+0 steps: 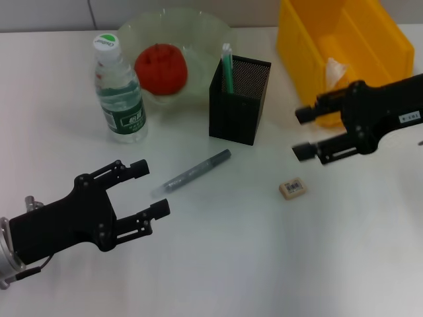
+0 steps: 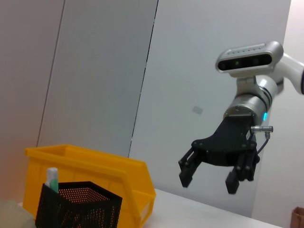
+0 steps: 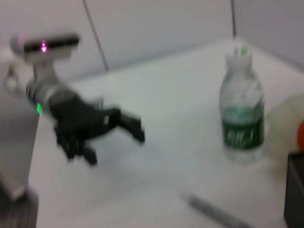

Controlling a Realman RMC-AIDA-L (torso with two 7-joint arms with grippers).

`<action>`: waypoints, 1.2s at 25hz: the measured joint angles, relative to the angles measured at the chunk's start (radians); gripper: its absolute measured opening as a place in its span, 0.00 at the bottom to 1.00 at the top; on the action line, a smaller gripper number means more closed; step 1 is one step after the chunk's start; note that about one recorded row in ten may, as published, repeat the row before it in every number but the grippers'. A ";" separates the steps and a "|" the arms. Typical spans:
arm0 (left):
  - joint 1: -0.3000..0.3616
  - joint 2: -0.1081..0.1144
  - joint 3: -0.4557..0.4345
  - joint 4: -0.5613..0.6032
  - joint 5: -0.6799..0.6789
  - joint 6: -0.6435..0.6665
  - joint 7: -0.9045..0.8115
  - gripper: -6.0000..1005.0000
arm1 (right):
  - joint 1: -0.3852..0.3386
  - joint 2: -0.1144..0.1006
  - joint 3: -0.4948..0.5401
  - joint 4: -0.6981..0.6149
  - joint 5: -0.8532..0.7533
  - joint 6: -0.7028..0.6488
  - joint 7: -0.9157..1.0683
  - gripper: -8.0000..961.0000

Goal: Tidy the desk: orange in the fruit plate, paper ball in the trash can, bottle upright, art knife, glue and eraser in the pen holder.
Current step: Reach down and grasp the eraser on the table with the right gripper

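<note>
The orange (image 1: 160,68) lies in the pale-green fruit plate (image 1: 142,26) at the back. To its left the bottle (image 1: 119,92) stands upright. The black mesh pen holder (image 1: 239,99) has a green-and-white glue stick (image 1: 227,66) in it. A grey art knife (image 1: 193,170) lies flat on the white desk (image 1: 231,264), and the beige eraser (image 1: 292,189) lies to its right. The paper ball (image 1: 336,69) rests inside the yellow trash can (image 1: 344,39). My left gripper (image 1: 152,188) hovers open left of the knife, holding nothing. My right gripper (image 1: 302,133) is open and empty above the eraser, in front of the can.
The left wrist view shows the right gripper (image 2: 208,181) open in the air, beyond the trash can (image 2: 95,175) and pen holder (image 2: 78,206). In the right wrist view are the bottle (image 3: 242,118), the knife (image 3: 213,213) and the left gripper (image 3: 116,147).
</note>
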 joint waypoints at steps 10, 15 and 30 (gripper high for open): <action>0.005 0.001 -0.004 0.004 0.001 -0.001 -0.013 0.78 | 0.174 0.026 -0.183 -0.039 -0.355 -0.022 0.080 0.77; 0.008 0.011 -0.001 0.004 0.001 -0.005 -0.026 0.78 | 0.208 0.058 -0.301 -0.039 -0.447 0.036 0.082 0.77; 0.015 0.009 -0.008 0.004 -0.007 0.001 -0.038 0.78 | 0.216 0.074 -0.509 0.030 -0.462 0.231 0.087 0.75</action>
